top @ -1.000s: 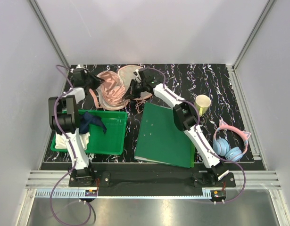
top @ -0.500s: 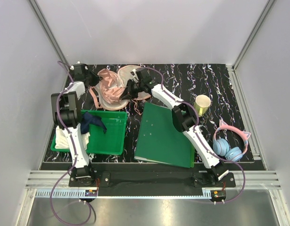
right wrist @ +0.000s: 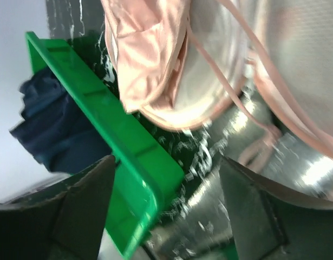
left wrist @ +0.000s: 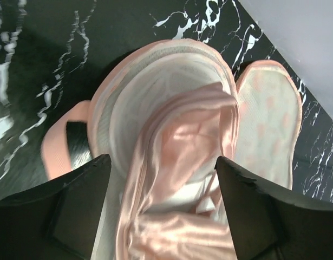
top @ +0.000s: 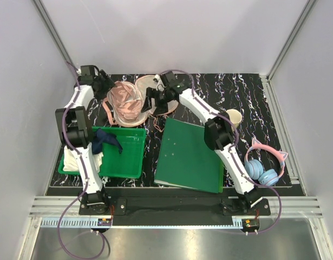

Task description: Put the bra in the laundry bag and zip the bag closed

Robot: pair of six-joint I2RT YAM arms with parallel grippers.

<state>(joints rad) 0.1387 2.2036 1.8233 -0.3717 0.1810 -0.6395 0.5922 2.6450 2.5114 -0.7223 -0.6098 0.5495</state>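
Note:
The laundry bag (top: 122, 120) lies open at the back left of the table, its lid (top: 147, 82) flipped back. The shiny pink bra (top: 127, 100) lies bunched inside it. In the left wrist view the bra (left wrist: 188, 141) fills the bag's pale bowl (left wrist: 109, 108), and my left gripper (left wrist: 163, 216) hangs open just above it, holding nothing. My left gripper (top: 108, 89) is at the bag's left rim and my right gripper (top: 150, 103) at its right rim. The right gripper (right wrist: 166, 216) is open and empty. Thin straps (right wrist: 253, 59) trail over the bag's rim (right wrist: 209, 103).
A green bin (top: 128, 157) with a dark blue cloth (top: 106, 140) and a white cloth (top: 74, 160) sits just in front of the bag. A green folder (top: 188, 157), a mug and pink-blue headphones (top: 263, 165) lie to the right.
Both grippers have opened and let go. The bra has settled into the bag. The left gripper drew back toward the rear left, and the right arm lifted and straightened.

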